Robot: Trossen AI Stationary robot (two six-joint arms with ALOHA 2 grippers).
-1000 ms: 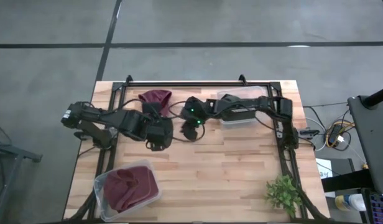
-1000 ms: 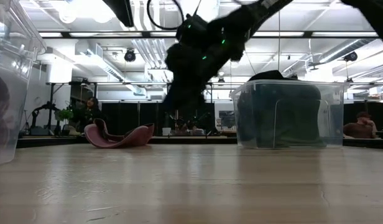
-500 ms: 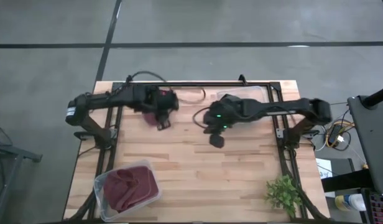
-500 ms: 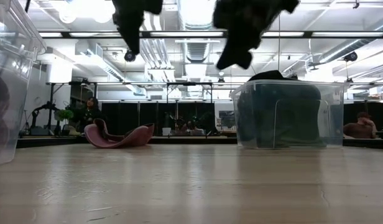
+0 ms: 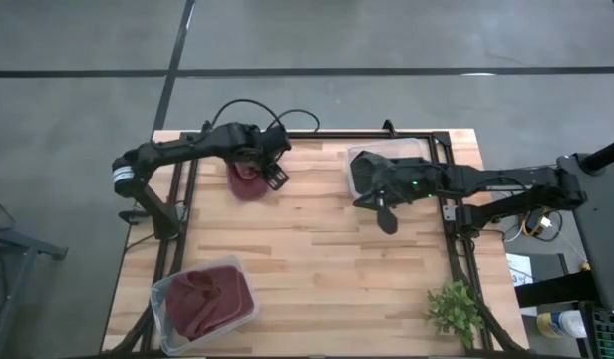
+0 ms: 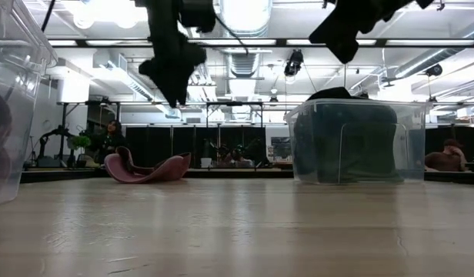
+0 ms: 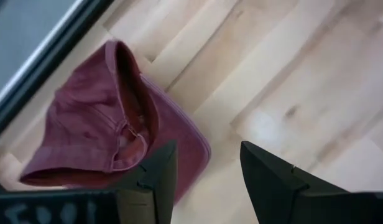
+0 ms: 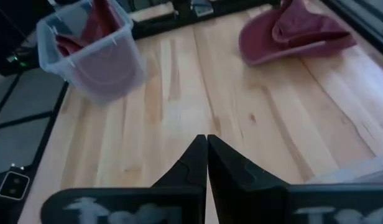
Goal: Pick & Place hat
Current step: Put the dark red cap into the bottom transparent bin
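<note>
**Left pincer lines up over the loose hat**

The step in hand looks like the approach to the pick. The maroon hat [image 5: 249, 179] lies on the bench [image 5: 317, 269] near its far edge, at about eleven o'clock from the bench's middle in the high view. The left pincer [image 5: 274, 176] hangs above the hat's edge with its fingers [image 7: 157, 171] parted fairly wide, holding nothing; in its wrist view the hat sits just beyond the fingertips, partly between them. The next move probably calls for a descent so one finger goes over the brim and one under or beside it, then a close.

The right pincer [image 5: 387, 219] hovers at about two o'clock, beside the clear bin of dark fabric [image 5: 382, 165], fingers pressed together and empty. Another clear bin with maroon hats [image 5: 202, 299] stands at seven o'clock, a likely destination.
</note>
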